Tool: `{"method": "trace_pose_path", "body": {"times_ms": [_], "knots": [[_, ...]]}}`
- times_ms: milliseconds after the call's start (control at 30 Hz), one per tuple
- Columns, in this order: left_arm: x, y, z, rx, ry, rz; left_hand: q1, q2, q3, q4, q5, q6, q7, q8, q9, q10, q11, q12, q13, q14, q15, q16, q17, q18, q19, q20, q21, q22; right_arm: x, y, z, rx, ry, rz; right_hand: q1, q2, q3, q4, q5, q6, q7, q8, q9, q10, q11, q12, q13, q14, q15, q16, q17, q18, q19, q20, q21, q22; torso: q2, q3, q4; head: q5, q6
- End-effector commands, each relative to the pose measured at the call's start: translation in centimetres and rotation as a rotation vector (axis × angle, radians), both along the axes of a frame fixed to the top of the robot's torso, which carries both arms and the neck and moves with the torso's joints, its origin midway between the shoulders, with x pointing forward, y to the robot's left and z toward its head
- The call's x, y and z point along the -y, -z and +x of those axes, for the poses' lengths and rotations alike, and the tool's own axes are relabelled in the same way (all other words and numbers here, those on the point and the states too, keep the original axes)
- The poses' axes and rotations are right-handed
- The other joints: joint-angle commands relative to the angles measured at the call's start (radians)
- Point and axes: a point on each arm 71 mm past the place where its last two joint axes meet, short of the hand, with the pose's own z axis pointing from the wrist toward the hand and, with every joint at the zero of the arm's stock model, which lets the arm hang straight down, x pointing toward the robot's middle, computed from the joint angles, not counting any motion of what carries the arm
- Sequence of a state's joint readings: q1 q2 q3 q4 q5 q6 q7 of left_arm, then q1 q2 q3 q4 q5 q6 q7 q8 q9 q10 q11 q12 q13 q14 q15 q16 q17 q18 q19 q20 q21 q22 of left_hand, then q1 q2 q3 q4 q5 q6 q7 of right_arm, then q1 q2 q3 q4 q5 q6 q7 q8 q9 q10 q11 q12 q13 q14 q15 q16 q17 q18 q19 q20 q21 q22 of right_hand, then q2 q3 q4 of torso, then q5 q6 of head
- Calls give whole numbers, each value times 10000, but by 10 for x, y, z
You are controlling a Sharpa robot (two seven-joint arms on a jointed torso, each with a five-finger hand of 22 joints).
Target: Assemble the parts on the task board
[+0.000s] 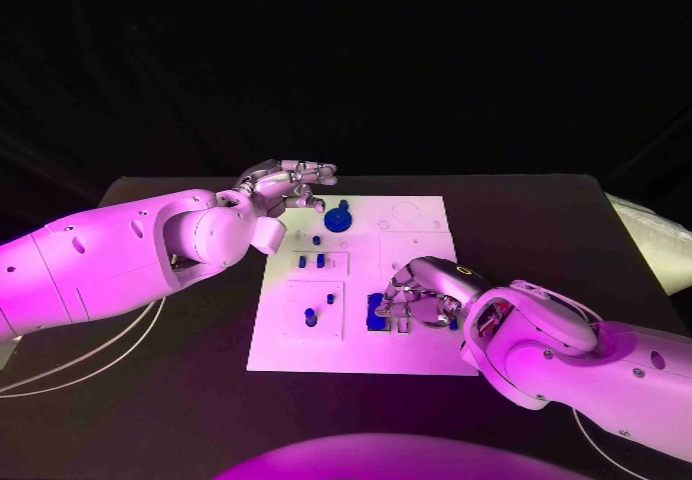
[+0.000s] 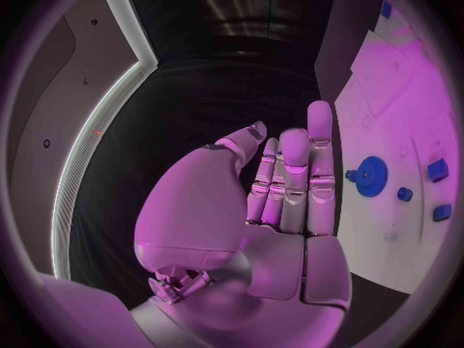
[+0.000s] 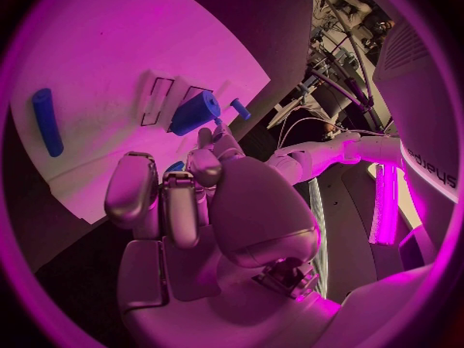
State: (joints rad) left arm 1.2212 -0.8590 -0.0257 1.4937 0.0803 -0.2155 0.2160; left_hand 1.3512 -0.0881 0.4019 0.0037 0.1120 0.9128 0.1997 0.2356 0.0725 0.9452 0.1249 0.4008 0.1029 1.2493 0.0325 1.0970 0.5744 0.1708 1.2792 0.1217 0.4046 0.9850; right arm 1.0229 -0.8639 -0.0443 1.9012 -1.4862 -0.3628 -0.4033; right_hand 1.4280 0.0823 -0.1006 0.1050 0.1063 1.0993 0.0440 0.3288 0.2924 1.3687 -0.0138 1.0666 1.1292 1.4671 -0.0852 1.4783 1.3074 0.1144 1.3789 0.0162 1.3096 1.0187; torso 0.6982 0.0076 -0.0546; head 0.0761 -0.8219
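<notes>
Silver fingers of the right hand (image 1: 414,300) curl down over the near right part of the task board (image 1: 418,225), just beside a cluster of dark blue parts (image 1: 378,312) that sits at their left. From the right wrist view, a blue block (image 3: 196,111) lies just past the fingertips (image 3: 205,138), with a small blue peg (image 3: 239,109) beside it; I cannot tell whether the fingers already grip any of it or only touch it. A long blue bar (image 3: 45,121) lies well apart on the board, its long axis running roughly along the hand's own reach. This hand is plainly the nearer one for these pieces, so the next grasp likely falls to it.

Farther in, small blue pegs (image 1: 310,262) stand in recessed squares left of the board's middle, close enough to crowd a sideways approach. Farther still, a blue gear (image 1: 338,217) sits on the board's far part. The left hand (image 1: 296,185) hovers just left of it, over the board's far left corner, fingers straight, close together and grasping nothing.
</notes>
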Motion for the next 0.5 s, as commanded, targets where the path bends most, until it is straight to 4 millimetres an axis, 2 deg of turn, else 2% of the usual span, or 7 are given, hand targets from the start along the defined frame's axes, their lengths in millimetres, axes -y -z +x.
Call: {"method": "trace_pose_path", "body": {"times_ms": [33, 233, 333, 500], "knots": [[2, -1, 0, 79, 200, -46, 38, 16, -16, -44, 11, -72, 22, 63, 4, -85, 15, 24, -12, -49, 6, 36, -14, 93, -12, 51, -35, -11, -3, -2, -3, 95, -319, 194, -100, -2, -68, -2, -78, 81, -5, -65, -7, 236, -175, 57, 63, 756, -93, 49, 1088, -167, 41, -3, 66, 25, 1, 1, 2, 4, 0], [2, -1, 0, 84, 208, -41, 38, 16, -16, -44, 11, -72, 22, 63, 4, -85, 15, 24, -12, -49, 6, 36, -14, 93, -12, 51, -35, -11, -4, 1, -4, -127, -513, -50, -126, -34, -81, -4, -138, 95, -9, -69, -7, 243, -178, 54, 72, 757, -94, 55, 1099, -169, 44, -4, 73, 37, -2, -9, 4, -2, -20], [2, -1, -1, 83, 211, -40, 38, 16, -16, -44, 11, -72, 22, 63, 4, -85, 15, 24, -12, -49, 6, 36, -14, 93, -12, 51, -35, -11, -4, 2, -3, -197, -573, -254, -104, -45, -70, -29, -167, 100, -17, -74, -8, 244, -183, 51, 77, 756, -97, 54, 1098, -170, 47, -5, 80, 50, 4, -15, 27, -17, -31], [2, -1, -1, 79, 213, -38, 38, 16, -16, -44, 11, -72, 22, 63, 4, -85, 15, 24, -12, -49, 6, 36, -14, 93, -12, 51, -35, -11, -5, 5, -2, -132, -688, -723, 102, -92, 23, -221, -202, 121, -37, -101, -15, 239, -203, 30, 103, 756, -113, 62, 1116, -171, 45, -16, 89, 71, 2, -21, 49, -30, -41]]}}
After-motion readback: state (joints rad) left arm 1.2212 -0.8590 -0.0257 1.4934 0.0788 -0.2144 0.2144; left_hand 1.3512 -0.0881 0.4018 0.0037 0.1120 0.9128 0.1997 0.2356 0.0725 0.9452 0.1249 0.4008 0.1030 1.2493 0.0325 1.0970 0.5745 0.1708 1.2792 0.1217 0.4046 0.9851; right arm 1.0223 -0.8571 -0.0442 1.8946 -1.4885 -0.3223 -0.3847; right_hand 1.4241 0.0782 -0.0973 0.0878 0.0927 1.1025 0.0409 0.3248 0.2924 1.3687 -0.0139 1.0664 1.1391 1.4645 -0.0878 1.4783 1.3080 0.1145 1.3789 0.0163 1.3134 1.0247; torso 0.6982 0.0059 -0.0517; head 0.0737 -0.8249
